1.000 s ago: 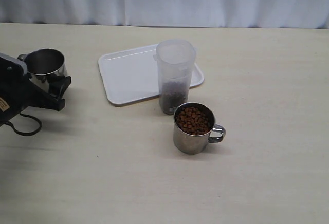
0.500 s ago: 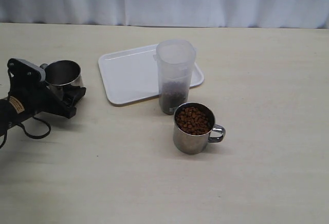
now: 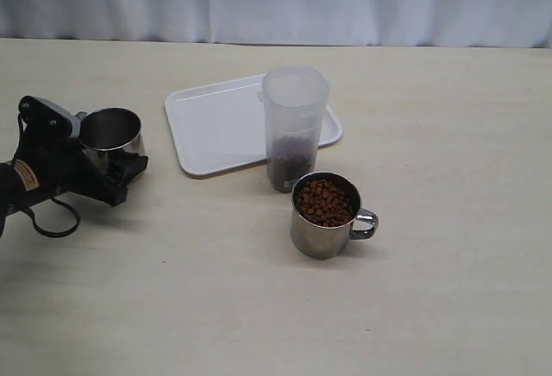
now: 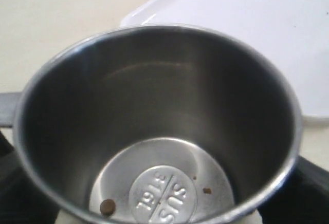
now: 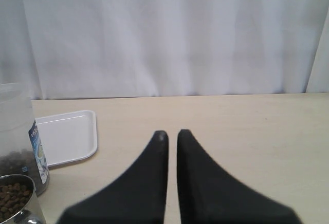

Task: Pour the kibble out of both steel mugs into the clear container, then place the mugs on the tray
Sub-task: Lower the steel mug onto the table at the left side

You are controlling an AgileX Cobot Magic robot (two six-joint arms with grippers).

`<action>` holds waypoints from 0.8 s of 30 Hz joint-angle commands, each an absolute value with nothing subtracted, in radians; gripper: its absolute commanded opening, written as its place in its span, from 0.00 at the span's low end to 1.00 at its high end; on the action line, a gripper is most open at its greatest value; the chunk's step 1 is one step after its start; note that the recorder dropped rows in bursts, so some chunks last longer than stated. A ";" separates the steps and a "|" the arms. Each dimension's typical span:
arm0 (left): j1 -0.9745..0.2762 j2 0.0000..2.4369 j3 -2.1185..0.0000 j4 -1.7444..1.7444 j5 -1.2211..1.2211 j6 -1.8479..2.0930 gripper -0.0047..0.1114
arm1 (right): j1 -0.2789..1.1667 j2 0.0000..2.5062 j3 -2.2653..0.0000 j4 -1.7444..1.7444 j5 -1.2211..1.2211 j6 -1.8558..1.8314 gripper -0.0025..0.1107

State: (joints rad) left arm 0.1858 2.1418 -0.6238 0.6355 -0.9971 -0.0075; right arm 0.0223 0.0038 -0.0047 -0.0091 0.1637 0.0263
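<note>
My left gripper [image 3: 108, 150] is shut on an upright steel mug [image 3: 110, 129] just left of the white tray [image 3: 216, 126]. In the left wrist view this mug [image 4: 154, 106] fills the frame, with only a stray pellet [image 4: 107, 207] on its bottom. The clear container [image 3: 295, 122] stands at the tray's front right corner with kibble [image 3: 289, 162] in its lower part. In front of it stands the second steel mug [image 3: 323, 221], full of kibble [image 3: 323, 201], handle to the right. My right gripper [image 5: 172, 134] is shut and holds nothing; it does not show in the exterior view.
A white curtain hangs behind the table's far edge. The right wrist view shows the clear container [image 5: 15, 126], the full mug [image 5: 13, 201] and a tray corner [image 5: 67, 136] off to one side of the right gripper. A black cable [image 3: 47, 221] loops under the left arm.
My left gripper has carried the emptied mug to the right, closer to the tray. The container, the full mug and the tray have not moved.
</note>
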 commanded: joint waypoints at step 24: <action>0.186 1.940 -0.620 0.887 -0.589 -0.273 0.82 | 0.026 0.000 0.000 -0.015 0.162 0.022 0.06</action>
